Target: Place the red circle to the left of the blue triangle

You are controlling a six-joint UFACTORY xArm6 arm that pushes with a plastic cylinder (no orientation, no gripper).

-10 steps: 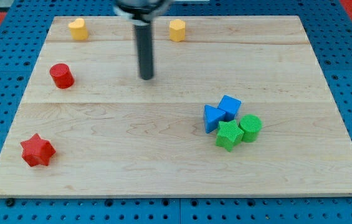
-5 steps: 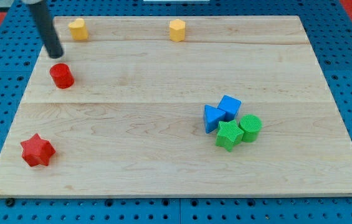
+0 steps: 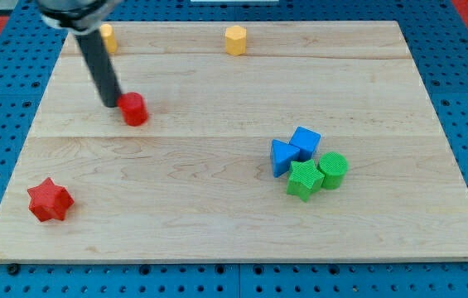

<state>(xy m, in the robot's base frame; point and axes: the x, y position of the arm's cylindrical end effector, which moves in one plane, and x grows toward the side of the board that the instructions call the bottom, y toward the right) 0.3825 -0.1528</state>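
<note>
1. My tip [image 3: 111, 105], the lower end of a straight dark rod with no jaws and holding nothing, rested on the pale wooden board [image 3: 217, 223] in its upper left part.
2. The small red circle block [image 3: 134, 109] sat just to the view's right of my tip, touching it or nearly so.
3. The blue triangle block [image 3: 282, 157] lay well away to the view's right and lower down, with the red circle far to its left.
4. A blue cube [image 3: 306, 141], a green star-like block [image 3: 304, 180] and a green cylinder [image 3: 333, 170] clustered against the triangle.
5. A red star block [image 3: 50, 199] lay below my tip, toward the view's bottom left.
6. A yellow block [image 3: 108, 36] sat just above, partly behind the rod; a second yellow block [image 3: 235, 39] sat up and to the right.
</note>
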